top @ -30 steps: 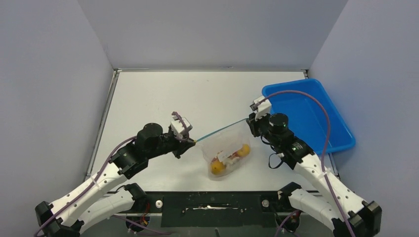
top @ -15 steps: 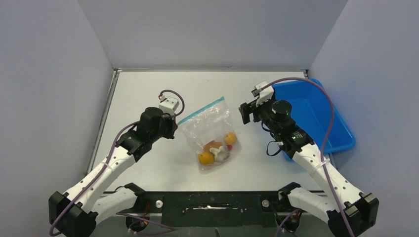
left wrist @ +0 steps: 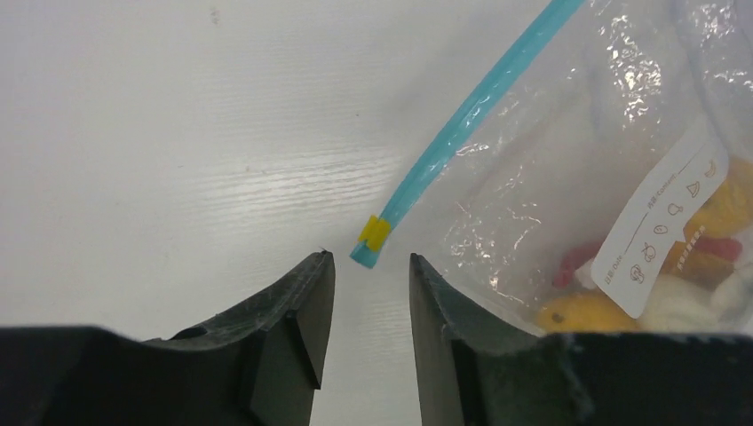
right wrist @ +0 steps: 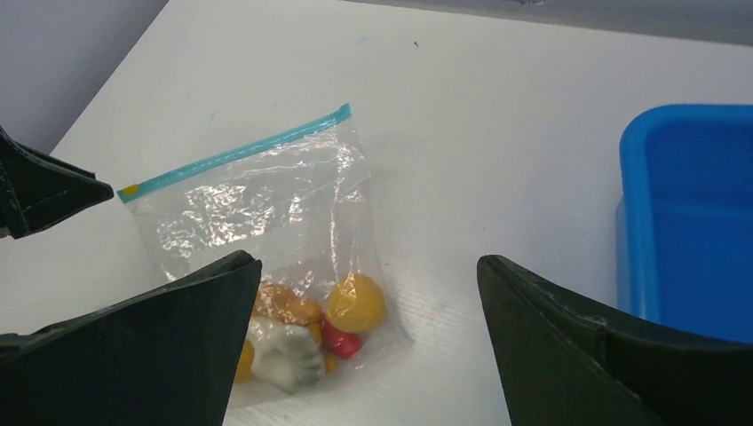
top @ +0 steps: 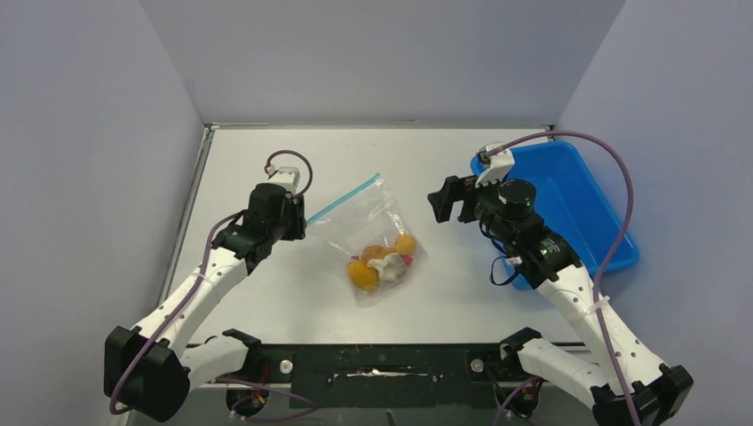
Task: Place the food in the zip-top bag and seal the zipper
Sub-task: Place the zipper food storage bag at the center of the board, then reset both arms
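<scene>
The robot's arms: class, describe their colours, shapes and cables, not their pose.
The left arm and right arm have white shells, black joints and a purple cable each. The left hand and right hand each have two black wedge-shaped fingers.

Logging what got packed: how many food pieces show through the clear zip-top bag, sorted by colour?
Orange round fruits: 2
Brownish-orange piece: 1
White lump: 1
Red piece: 1
Total visible: 5
</scene>
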You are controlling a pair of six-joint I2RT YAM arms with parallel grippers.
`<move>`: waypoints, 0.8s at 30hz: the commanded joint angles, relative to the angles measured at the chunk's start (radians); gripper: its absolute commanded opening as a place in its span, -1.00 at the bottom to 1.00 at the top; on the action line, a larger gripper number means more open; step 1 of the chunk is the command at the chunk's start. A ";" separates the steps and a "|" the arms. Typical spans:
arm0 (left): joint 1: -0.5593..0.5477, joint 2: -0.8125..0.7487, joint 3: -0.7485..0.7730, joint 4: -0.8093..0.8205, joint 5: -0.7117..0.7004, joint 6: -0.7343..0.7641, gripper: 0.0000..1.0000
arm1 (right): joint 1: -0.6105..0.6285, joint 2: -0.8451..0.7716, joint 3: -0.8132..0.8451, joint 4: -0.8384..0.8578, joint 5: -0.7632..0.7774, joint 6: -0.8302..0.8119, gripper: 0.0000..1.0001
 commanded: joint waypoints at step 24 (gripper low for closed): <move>0.046 -0.318 0.118 0.166 0.237 -0.281 0.47 | -0.001 -0.087 0.083 -0.116 0.161 0.294 0.95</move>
